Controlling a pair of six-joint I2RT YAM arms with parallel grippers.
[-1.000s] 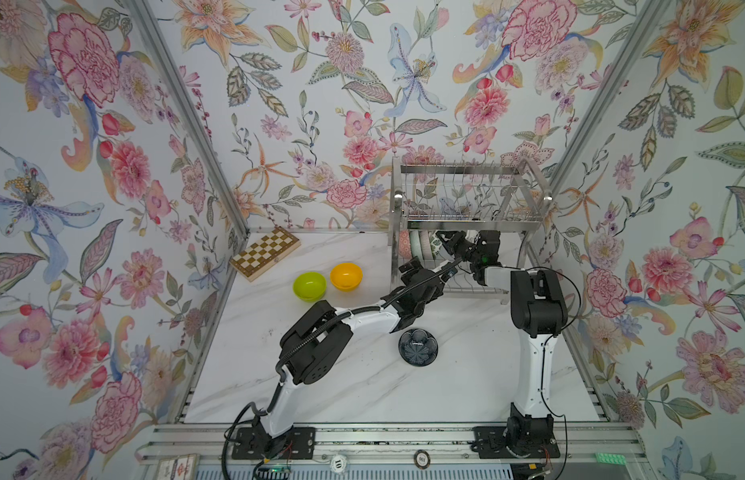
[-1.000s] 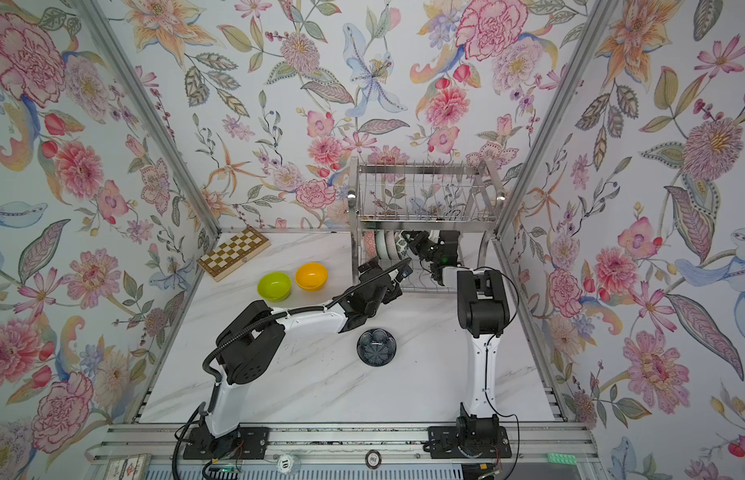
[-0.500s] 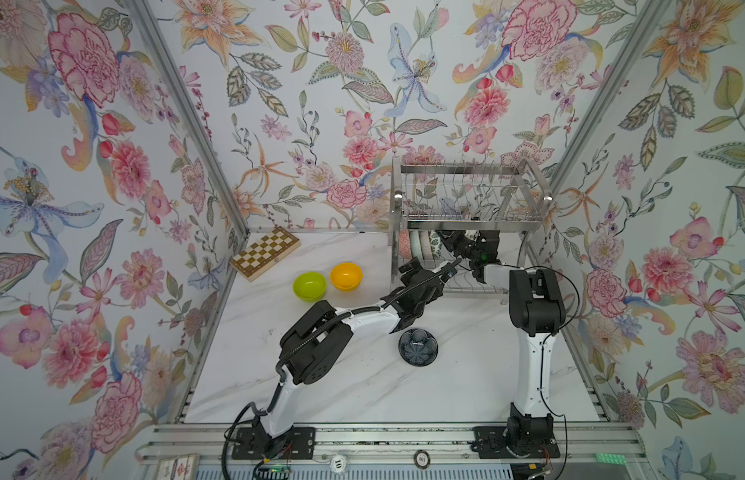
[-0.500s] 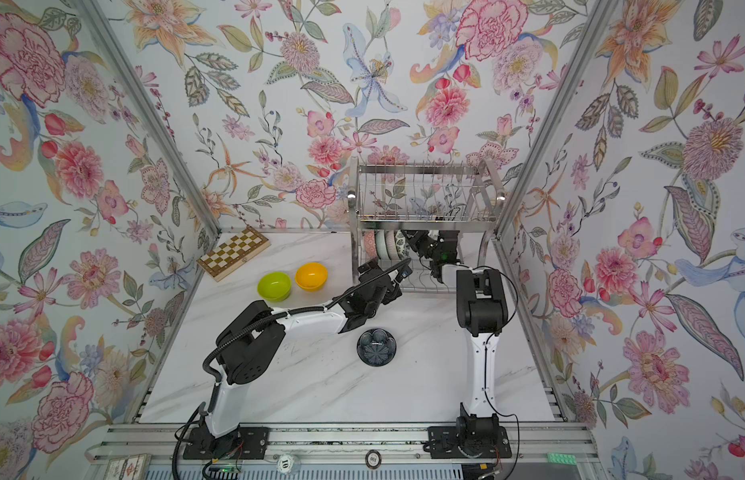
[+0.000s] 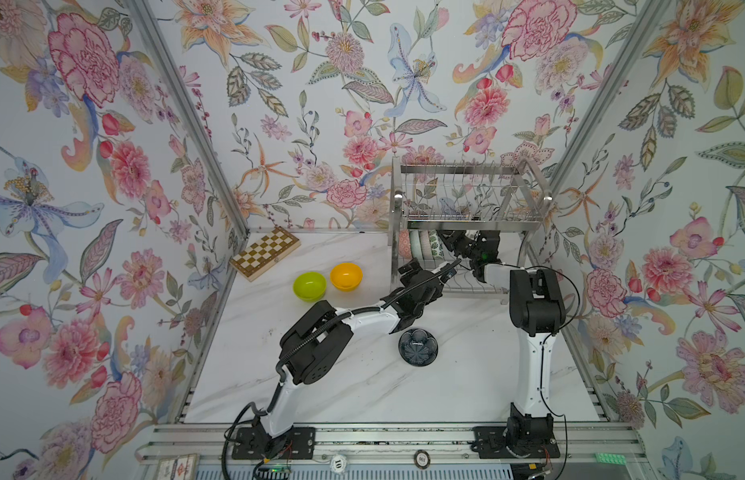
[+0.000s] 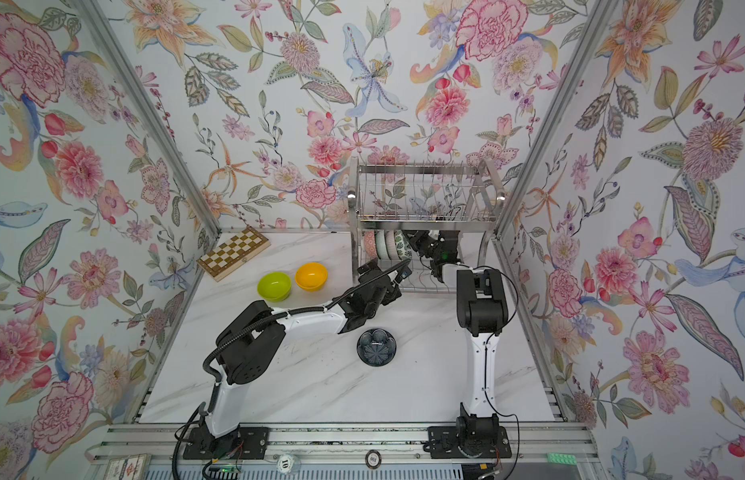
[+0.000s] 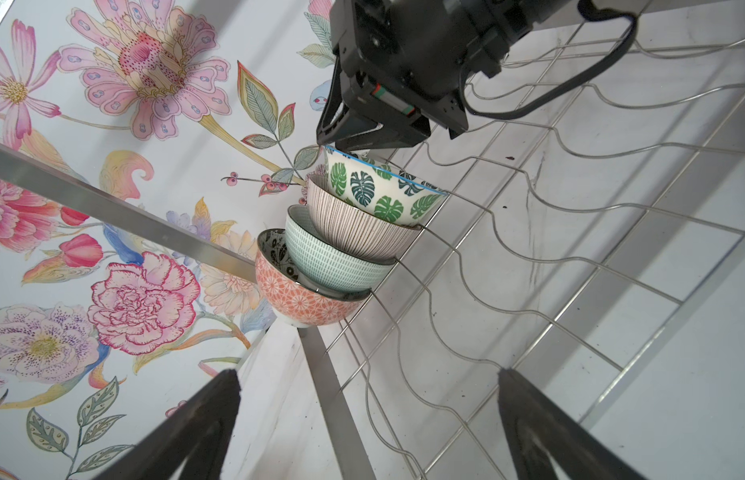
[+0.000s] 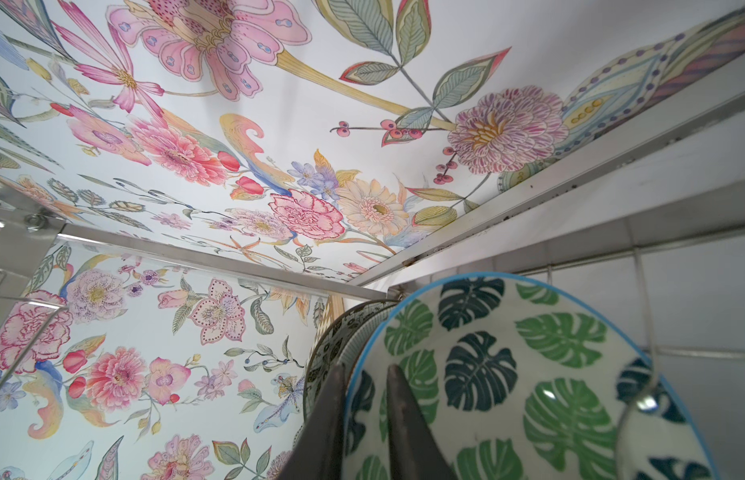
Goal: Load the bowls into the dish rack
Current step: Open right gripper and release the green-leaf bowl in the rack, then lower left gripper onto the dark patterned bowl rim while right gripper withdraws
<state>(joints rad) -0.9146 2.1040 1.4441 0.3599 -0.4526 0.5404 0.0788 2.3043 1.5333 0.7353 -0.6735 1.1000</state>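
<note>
The white round bowl with green leaves (image 8: 508, 395) stands on edge on the lower wire shelf of the shiny 2-tier steel wire dish rack (image 5: 470, 170); the right end effector (image 8: 364, 374) is clamped on its blue rim, 1 finger inside the bowl and 1 outside. This bowl is last in a row of 4 nested on edge. Touching it comes the pink-striped round bowl (image 7: 354, 224), then the pale mint round bowl (image 7: 329, 262), then the round bowl with a black-and-white patterned inside and a coral outside (image 7: 304, 299), which sits beside the rack's flat bar leg. In both top views the row shows under the upper tier, at the left end of the lower shelf.

The left end effector (image 7: 368, 378) hangs just in front of that shelf and faces the row; its fingers are wide apart and hold nothing.

3 bowls sit upright on the white marble tabletop (image 5: 362, 386): the plain lime green round bowl (image 5: 309, 286) and the plain orange-yellow round bowl (image 5: 346, 276) touch or nearly touch, left of the rack; the dark navy flower-patterned round bowl (image 5: 418, 347) lies apart from them, in front of the rack and near the left arm. A wooden chessboard (image 5: 265, 253) lies in the far left corner.
</note>
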